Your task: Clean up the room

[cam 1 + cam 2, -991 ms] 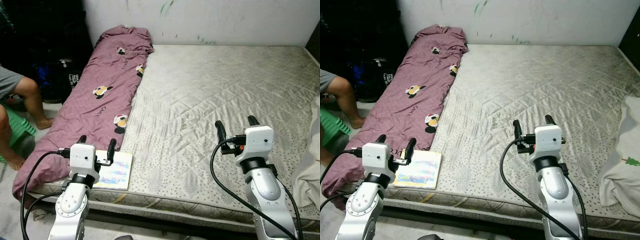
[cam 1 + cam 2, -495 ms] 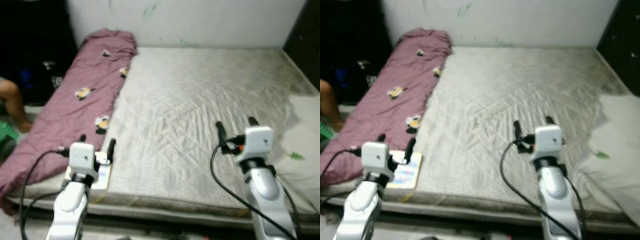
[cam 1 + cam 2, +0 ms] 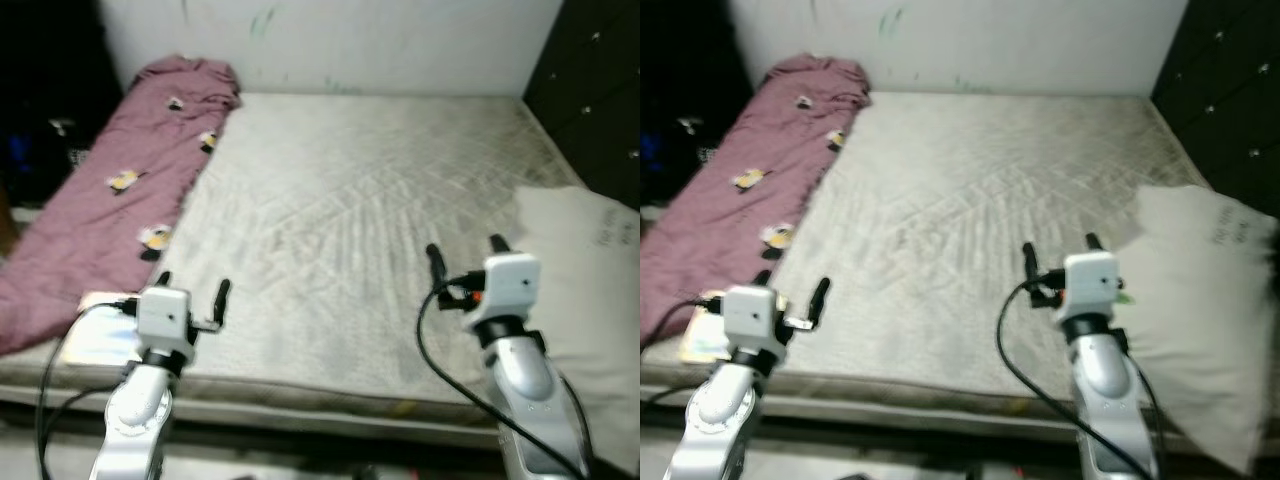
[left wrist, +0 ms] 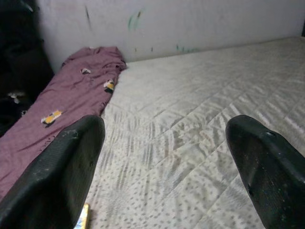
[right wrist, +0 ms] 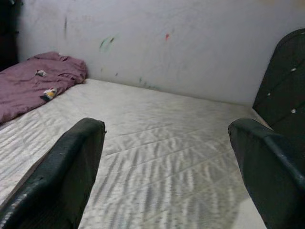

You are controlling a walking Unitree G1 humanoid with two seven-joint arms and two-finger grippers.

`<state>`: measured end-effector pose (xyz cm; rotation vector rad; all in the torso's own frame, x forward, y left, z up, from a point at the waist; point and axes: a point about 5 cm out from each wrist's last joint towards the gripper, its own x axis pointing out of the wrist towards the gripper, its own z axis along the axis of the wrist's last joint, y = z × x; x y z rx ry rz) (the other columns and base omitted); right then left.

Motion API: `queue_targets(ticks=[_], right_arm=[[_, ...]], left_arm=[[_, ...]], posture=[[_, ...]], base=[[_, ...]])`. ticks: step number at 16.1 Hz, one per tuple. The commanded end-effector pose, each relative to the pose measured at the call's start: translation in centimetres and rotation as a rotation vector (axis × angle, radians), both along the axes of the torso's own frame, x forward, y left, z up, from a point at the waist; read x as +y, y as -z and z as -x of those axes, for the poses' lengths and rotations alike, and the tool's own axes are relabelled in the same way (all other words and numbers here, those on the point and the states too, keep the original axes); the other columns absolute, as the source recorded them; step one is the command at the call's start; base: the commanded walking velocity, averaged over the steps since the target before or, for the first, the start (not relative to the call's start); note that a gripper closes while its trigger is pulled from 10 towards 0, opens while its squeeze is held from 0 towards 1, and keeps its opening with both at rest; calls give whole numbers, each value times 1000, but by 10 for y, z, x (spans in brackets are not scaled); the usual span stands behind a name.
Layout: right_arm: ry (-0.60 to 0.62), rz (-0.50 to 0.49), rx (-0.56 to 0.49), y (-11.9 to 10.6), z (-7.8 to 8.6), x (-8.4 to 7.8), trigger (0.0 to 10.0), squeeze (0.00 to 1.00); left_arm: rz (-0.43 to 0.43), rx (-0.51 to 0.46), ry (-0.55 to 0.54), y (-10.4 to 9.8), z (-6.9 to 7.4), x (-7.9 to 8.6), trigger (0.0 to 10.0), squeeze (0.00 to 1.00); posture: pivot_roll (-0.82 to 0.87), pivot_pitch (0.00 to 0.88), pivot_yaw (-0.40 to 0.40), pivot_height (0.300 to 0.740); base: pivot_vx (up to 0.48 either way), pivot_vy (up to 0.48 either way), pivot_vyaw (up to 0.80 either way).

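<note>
left eye view: pillow (image 3: 585, 280) beside right claw (image 3: 466, 252) (fingers apart).

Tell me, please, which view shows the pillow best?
The right eye view: the pillow shows nearly whole, lying on the mattress's right side beside the right gripper. The left eye view cuts it off at the frame edge; the right wrist view catches perhaps a pale corner.

Before me a wide bare grey quilted mattress (image 3: 350, 210) meets a white wall streaked with green marks (image 3: 330, 40); on my right stands a dark tufted headboard (image 3: 590, 110).
</note>
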<state>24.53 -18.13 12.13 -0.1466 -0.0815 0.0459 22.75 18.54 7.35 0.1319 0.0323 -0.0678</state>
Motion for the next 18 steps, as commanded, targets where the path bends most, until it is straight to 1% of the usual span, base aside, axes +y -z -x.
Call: queue_targets(ticks=[1,12,14,15,16,17,18], right_arm=[[2,9,-8,-3,-2,-3,10000,0],[13,6,-9,-2,-2,-3,10000,0],[16,1,-9,-1,-2,-2,10000,0],[22,-2,-11,0,-2,-2,10000,0],[54,-15,-23,0,-2,-3,10000,0],[76,-23,-30,0,-1,-3,10000,0],[79,-24,-30,0,0,-3,10000,0]], left_arm=[[2,-4,16,-2,-3,-3,10000,0],[-2,-4,21,-2,-5,-1,10000,0],[-5,-1,18,-1,-7,0,10000,0],[-10,0,12,-1,-9,1,10000,0],[-16,-4,22,-2,-18,2,10000,0],[-19,-9,42,-4,-25,0,10000,0],[-19,-10,47,-5,-27,-1,10000,0]], posture=[[-126,0,43,740],[-125,0,50,740],[-129,0,66,740],[-133,0,79,740],[-158,0,117,740],[-166,0,127,740],[-168,0,130,740]], base=[[0,-337,0],[0,-332,0],[0,-131,0],[0,0,0],[0,0,0],[0,0,0],[0,0,0]])
